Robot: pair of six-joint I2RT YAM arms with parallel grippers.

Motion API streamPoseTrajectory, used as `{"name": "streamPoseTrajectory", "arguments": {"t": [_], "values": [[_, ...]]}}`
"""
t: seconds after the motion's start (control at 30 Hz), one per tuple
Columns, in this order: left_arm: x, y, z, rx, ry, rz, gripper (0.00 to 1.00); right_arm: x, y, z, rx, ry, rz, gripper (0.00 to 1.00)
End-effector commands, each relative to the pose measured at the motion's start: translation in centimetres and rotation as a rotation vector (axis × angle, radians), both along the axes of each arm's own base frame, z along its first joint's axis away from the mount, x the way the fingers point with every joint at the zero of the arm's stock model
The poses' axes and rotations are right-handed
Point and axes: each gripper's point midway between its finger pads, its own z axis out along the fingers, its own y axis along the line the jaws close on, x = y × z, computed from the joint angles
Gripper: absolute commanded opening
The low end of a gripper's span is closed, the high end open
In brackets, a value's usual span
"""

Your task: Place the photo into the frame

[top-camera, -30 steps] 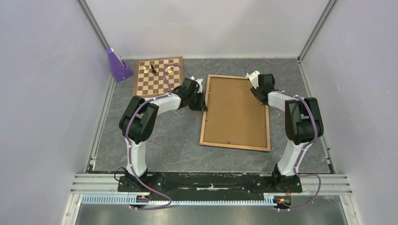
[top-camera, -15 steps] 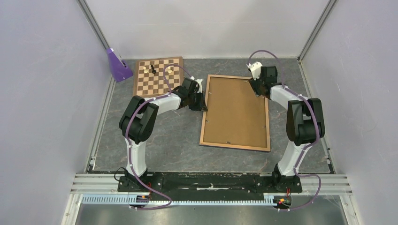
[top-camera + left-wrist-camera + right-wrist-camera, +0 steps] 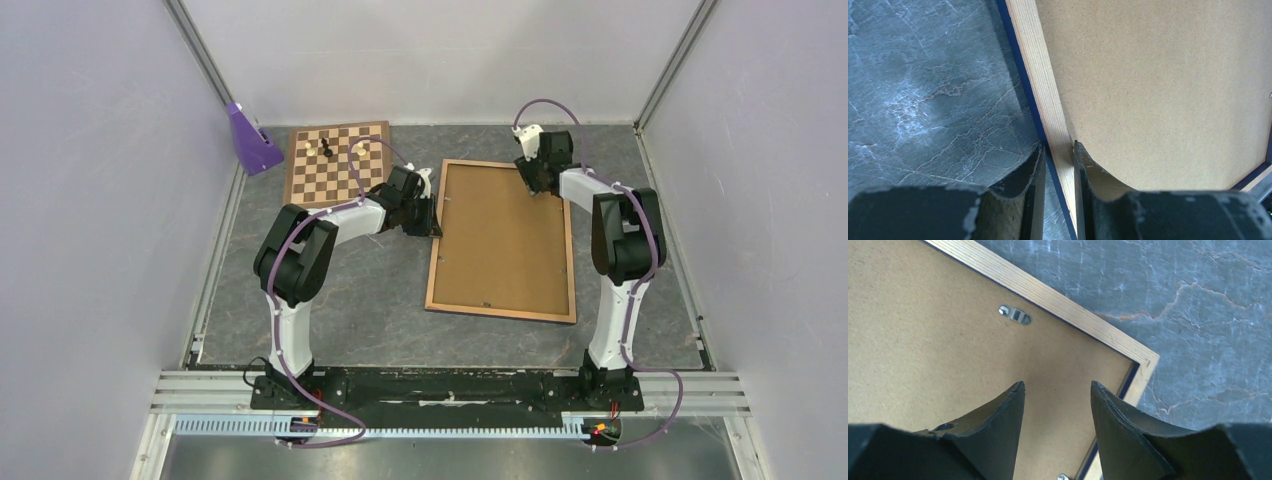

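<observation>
The frame (image 3: 500, 312) lies back up on the table, light wood rails around the plain brown backing board (image 3: 502, 238). The photo is hidden. My left gripper (image 3: 432, 228) is shut on the frame's left rail; the left wrist view shows its jaws (image 3: 1058, 145) either side of the wood rail (image 3: 1040, 75), with the blue edge beneath. My right gripper (image 3: 533, 185) is open and empty, just above the backing board (image 3: 923, 340) near the frame's far right corner (image 3: 1143, 360). A small metal clip (image 3: 1015, 315) lies ahead of its fingertips.
A chessboard (image 3: 336, 160) with a few pieces (image 3: 325, 148) lies at the far left, close to my left arm. A purple wedge-shaped object (image 3: 250, 138) stands by the left wall. Walls close in the table on three sides.
My right gripper has swung left and farther back, from beside the frame's right rail to over its far right corner. My left gripper and the frame have not moved.
</observation>
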Motion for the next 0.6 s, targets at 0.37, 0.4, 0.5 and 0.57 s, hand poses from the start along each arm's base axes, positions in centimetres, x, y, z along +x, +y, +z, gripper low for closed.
{"name": "streamPoseTrajectory", "arguments": {"t": [0.37, 0.4, 0.5, 0.57], "values": [[-0.4, 0.0, -0.5, 0.022, 0.003, -0.071, 0.02, 3.8, 1.3, 0.8, -0.047, -0.089, -0.001, 0.53], [-0.4, 0.0, -0.5, 0.022, 0.003, -0.072, 0.02, 3.9, 1.2, 0.7, -0.052, -0.088, -0.002, 0.53], [-0.4, 0.0, -0.5, 0.021, 0.002, -0.072, 0.02, 4.2, 1.2, 0.5, -0.060, -0.092, -0.008, 0.53], [-0.4, 0.0, -0.6, 0.022, 0.005, -0.072, 0.02, 4.4, 1.3, 0.4, -0.058, -0.093, -0.006, 0.53]]}}
